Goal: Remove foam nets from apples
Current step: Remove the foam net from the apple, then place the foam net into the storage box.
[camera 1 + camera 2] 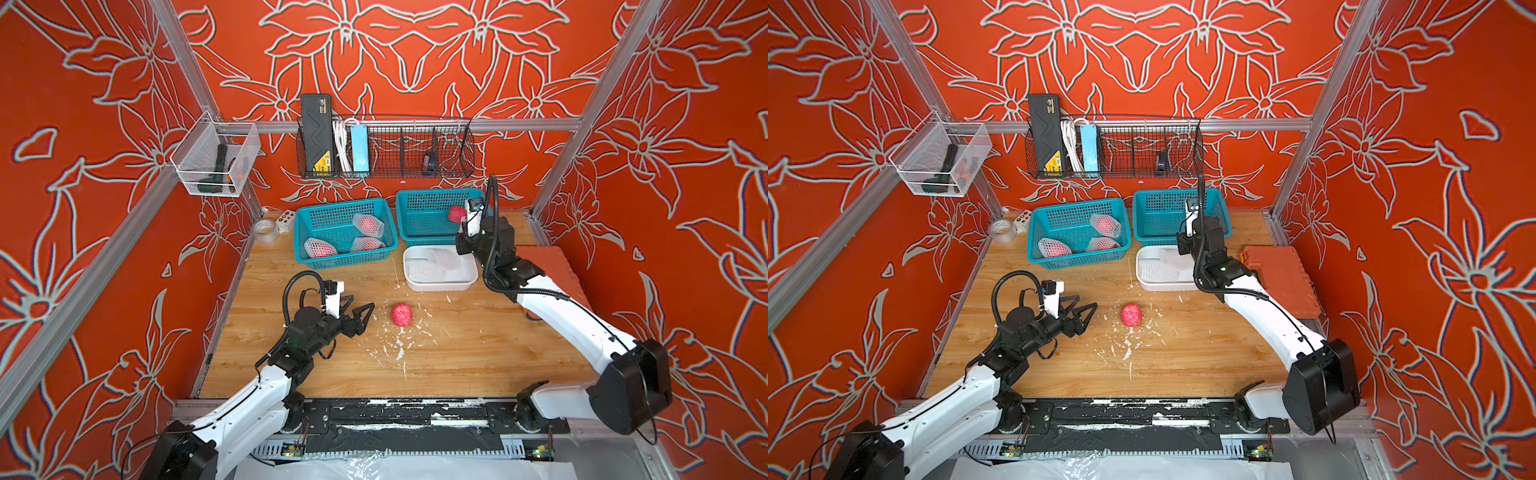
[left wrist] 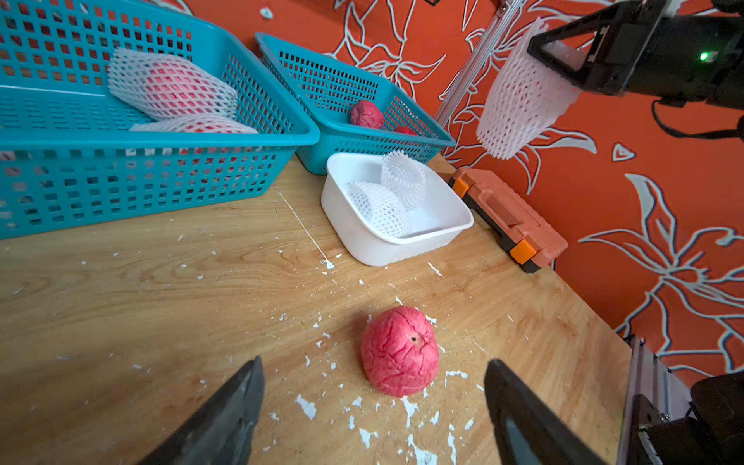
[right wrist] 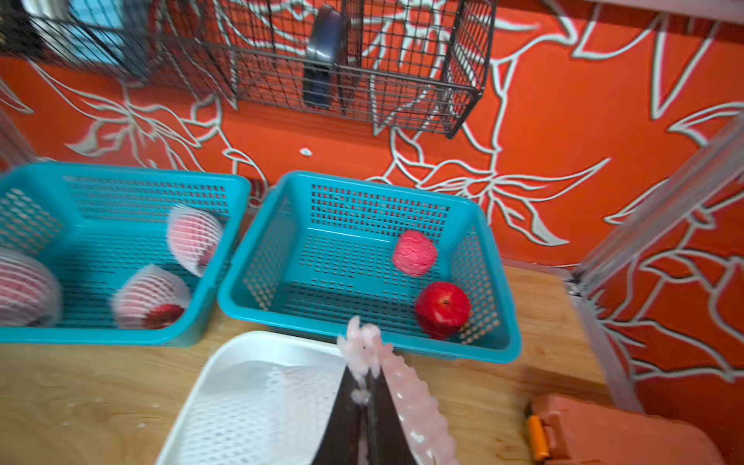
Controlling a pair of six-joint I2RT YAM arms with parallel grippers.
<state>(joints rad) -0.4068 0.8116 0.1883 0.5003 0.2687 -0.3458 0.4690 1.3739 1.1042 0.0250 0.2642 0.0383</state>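
While your right gripper [image 3: 364,386] is pinched shut on a stripped foam net [image 2: 519,104], it hangs over the white tray [image 2: 364,245], right of centre in both top views. Two empty nets [image 2: 382,209] already lie in that tray.

Step in hand, I'd judge: net drop-off. The next move calls for centring over the tray and opening the jaws. The net is light and clingy and may stick to a pad.

Your left gripper [image 1: 362,302] is wide open and holds nothing. It sits just left of the bare apple [image 1: 402,314] at frame centre, not touching it. That apple probably goes to the far teal basket [image 3: 378,186], upper right of centre, which has two bare apples [image 3: 443,308].

The other teal basket [image 1: 345,261], just above centre, holds three netted apples [image 1: 368,224], so you're roughly halfway.

Writing: there's a yellow label on the black box [image 1: 318,133] in the wire rack, top centre, too small to read. Nothing else is legible.
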